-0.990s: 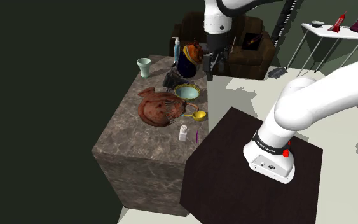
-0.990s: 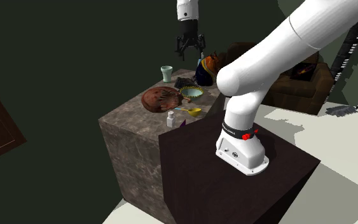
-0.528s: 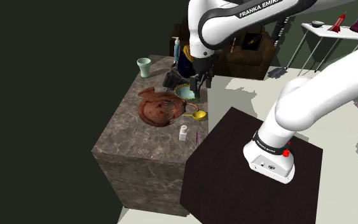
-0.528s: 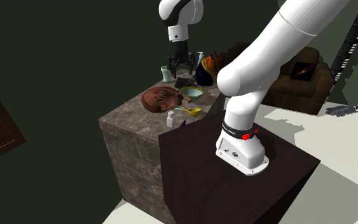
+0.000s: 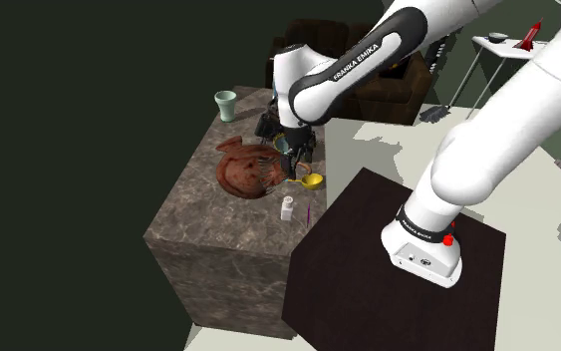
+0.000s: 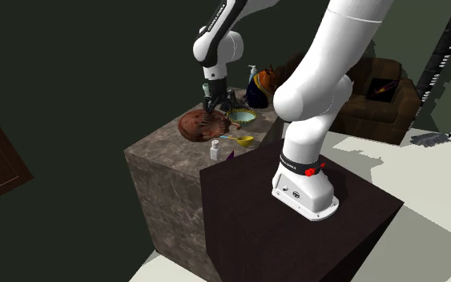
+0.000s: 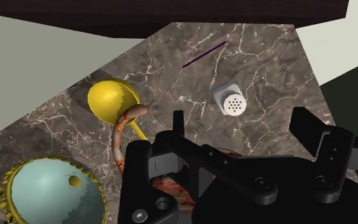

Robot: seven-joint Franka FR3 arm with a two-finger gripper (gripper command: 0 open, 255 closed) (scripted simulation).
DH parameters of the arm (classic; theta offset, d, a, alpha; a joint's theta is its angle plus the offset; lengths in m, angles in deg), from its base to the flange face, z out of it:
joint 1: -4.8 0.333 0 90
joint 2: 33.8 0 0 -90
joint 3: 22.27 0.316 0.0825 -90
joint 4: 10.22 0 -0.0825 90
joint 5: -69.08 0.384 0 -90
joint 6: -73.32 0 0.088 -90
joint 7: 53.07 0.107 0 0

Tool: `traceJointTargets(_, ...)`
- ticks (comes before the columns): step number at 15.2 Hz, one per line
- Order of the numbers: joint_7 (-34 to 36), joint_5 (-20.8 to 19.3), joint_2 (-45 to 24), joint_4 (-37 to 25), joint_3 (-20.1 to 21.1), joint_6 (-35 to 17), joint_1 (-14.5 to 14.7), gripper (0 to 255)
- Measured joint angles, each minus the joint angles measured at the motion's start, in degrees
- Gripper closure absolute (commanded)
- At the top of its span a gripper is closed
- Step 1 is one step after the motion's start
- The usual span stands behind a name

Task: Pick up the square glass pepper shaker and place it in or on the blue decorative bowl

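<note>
— What carried it all?

— A dark marbled counter (image 5: 208, 239), with the arm's brown stand (image 5: 353, 259) right beside it.

— And the containers?

— The largest was a reddish-brown round vessel (image 5: 246, 170). Its inside was streaked dark, and I could not tell whether anything lay in it. Just beside it sat the bowl (image 7: 50, 194), gold-rimmed and pale blue inside, with one small gold patch on that surface. A pale green cup (image 5: 226, 104) stood upright near the counter's far edge, its inside out of sight. A yellow scoop (image 7: 114, 100) lay between the bowl and the shaker, its hollow plain yellow.

— Anything hard to make out?

— In the shoulder view the hand stood in front of most of the bowl. In the wrist view the gripper's body covered much of the reddish-brown vessel, leaving a curled brown handle in sight. A dark blue and orange thing (image 6: 257, 88) at the back of the counter I could not identify.

— Where was the pepper shaker?

— The pepper shaker (image 7: 233, 100), pale grey with a dotted top, stood upright on the counter near the edge by the stand, apart from the bowl.

— And the fingers?

— The gripper (image 7: 240, 124) had its fingers spread wide, clasping nothing. The shaker stood beyond their tips, roughly in line with the gap, untouched. A thin purple stick (image 7: 205, 54) lay just past it.
</note>
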State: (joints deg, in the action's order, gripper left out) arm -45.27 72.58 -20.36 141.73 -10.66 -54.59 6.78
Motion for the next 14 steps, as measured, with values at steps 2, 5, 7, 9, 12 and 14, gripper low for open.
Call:
traceJointTargets(2, 0.9, -1.1, -4.6, -0.8, 0.7, -3.7, 0.0, 0)
traceJointTargets(5, 3.3, -3.3, -12.3, -1.8, 1.8, -10.3, 0.3, 0)
traceJointTargets(7, 5.0, -5.6, -17.6, -3.2, 1.9, -14.1, 0.5, 0)
traceJointTargets(9, 6.6, -8.3, -22.9, -5.6, 1.4, -16.8, 0.9, 0)
traceJointTargets(12, 8.3, -11.0, -28.0, -7.3, 0.5, -20.1, 1.5, 0)
traceJointTargets(14, 9.1, -11.8, -29.7, -7.2, 0.1, -21.8, 2.0, 0)
